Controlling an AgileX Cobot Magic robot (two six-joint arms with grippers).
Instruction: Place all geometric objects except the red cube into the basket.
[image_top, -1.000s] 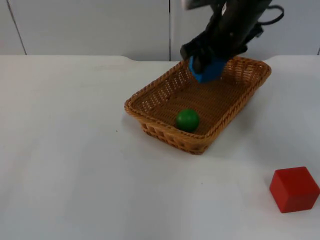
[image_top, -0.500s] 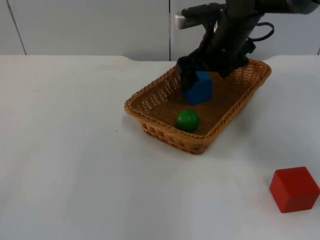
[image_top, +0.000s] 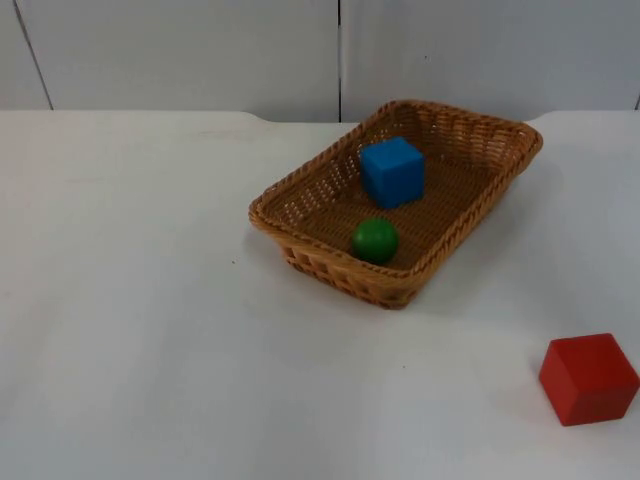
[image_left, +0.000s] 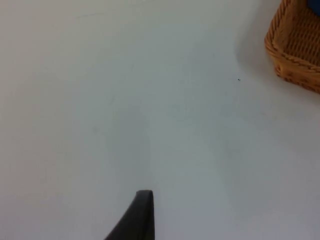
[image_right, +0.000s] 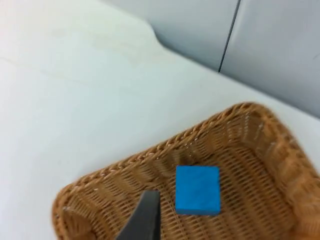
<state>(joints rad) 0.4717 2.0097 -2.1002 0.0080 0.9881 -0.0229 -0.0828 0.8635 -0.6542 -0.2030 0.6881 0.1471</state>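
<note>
Your blue cube (image_top: 392, 171) and green ball (image_top: 375, 240) lie in the woven wicker basket (image_top: 300, 235); both look light and rigid. Leave the red cube (image_top: 588, 378). Both grippers are empty, but I cannot tell whether either is open or closed.

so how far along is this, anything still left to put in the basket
It looks finished. The blue cube and the green ball both lie inside the brown wicker basket, apart from each other. The red cube, the one to leave out, sits on the white table well away from the basket. Nothing is in hand, and no other shape waits on the table.
</note>
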